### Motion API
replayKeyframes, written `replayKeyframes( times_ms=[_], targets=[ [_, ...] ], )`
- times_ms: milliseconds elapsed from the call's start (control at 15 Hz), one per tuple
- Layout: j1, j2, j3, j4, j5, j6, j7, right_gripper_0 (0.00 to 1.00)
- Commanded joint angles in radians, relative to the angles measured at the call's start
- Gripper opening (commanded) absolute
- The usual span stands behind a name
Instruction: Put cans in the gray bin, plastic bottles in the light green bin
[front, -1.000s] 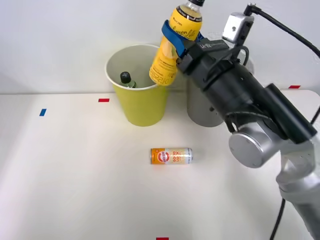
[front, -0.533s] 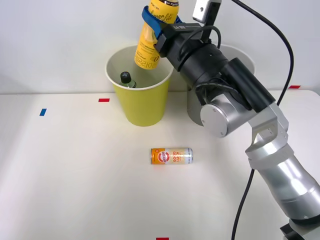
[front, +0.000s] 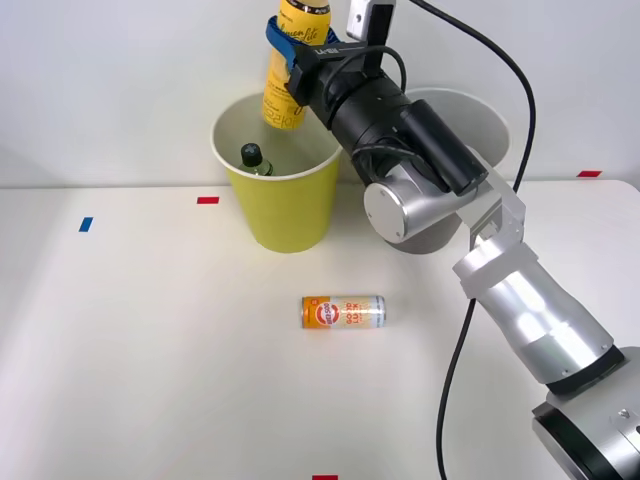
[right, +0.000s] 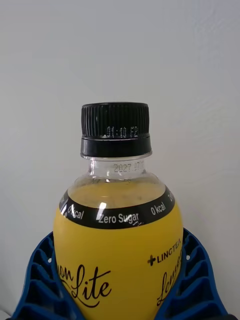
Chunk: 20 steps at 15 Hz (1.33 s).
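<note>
My right gripper (front: 288, 45) is shut on the yellow bottle (front: 290, 70), holding it nearly upright above the back rim of the light green bin (front: 285, 205). In the wrist view the yellow bottle (right: 117, 250) with its black cap sits between my blue ribbed fingers (right: 37, 280). A greenish bottle with a black cap (front: 253, 159) lies inside the light green bin. The orange and silver can (front: 343, 312) lies on its side on the table in front of the bins. Behind my arm, to the right, stands the gray bin (front: 470, 120), mostly hidden.
The white table (front: 150, 350) carries small red tape marks (front: 207, 200) and a blue one (front: 85, 224). A white wall stands just behind the bins. My arm's black cable (front: 470, 300) hangs over the table's right side.
My arm has carried the yellow bottle left, from beside the light green bin's right rim to above its opening, and turned it more upright. The can has stayed put.
</note>
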Motion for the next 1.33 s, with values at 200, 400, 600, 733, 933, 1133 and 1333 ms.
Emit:
replayKeyframes(
  times_ms=[200,400,600,733,933,1133,1333],
  targets=[
    [-0.023,0.011,0.008,0.037,0.004,-0.009,0.005,0.18],
    [-0.023,0.012,0.009,0.038,0.009,-0.006,0.016,0.28],
    [-0.021,0.014,0.009,0.037,0.026,-0.008,0.036,0.92],
    [-0.019,0.014,0.009,0.037,0.027,-0.006,0.040,1.00],
    [-0.006,0.014,0.009,0.037,0.029,-0.017,0.043,1.00],
    [0.042,0.014,0.026,0.034,0.034,-0.108,0.048,1.00],
    [0.132,-0.011,0.056,-0.032,0.047,-0.167,0.056,1.00]
  ],
)
